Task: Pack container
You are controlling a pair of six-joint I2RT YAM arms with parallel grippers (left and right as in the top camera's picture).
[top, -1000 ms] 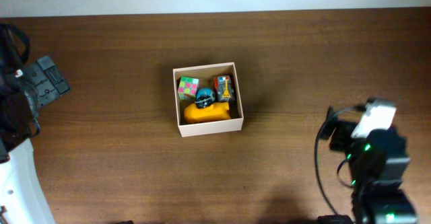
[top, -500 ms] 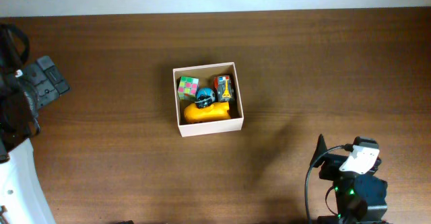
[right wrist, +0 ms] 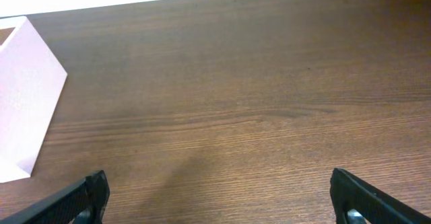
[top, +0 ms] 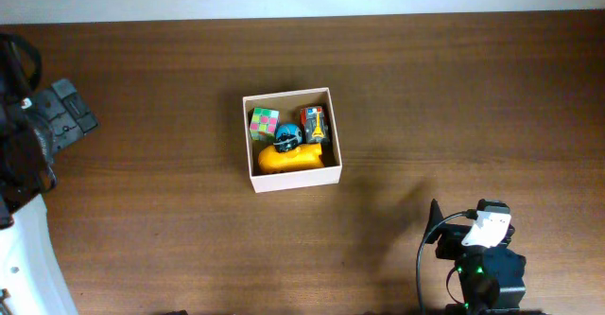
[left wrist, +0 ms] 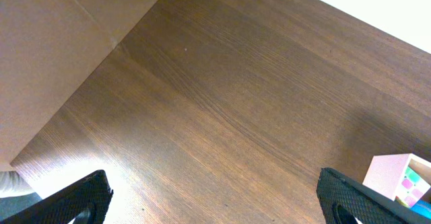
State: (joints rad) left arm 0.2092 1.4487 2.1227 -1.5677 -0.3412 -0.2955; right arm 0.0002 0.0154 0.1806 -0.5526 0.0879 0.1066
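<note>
- Container (top: pixel 295 180) sits mid-counter (top: pixel 454 78): square white box, open top, tan inside, well apart from both sets of jaws.
- Inside it, a multicoloured cube (top: pixel 264 123) and a small printed box (top: pixel 314 124) lie on the side away from the arms. A blue round toy (top: pixel 286 134) is between them, and an orange toy (top: pixel 291 158) lies along the nearer wall, touching the blue toy.
- Left jaws: spread wide, nothing held, bare counter between the two tips.
- From the left jaws, the container (left wrist: pixel 385 175) is ahead and off to the right, beyond the right-hand tip. Only a pale corner and a bit of the cube and the blue toy show.
- Right jaws: spread wide, nothing held, bare wood between the tips.
- From the right jaws, the container (right wrist: pixel 23 96) is ahead and to the left, its white wall beyond the left-hand tip, not touching.
- Left arm (top: pixel 43 131) is at the left counter edge, right arm (top: pixel 477 258) at the near right, neither touching the container.
</note>
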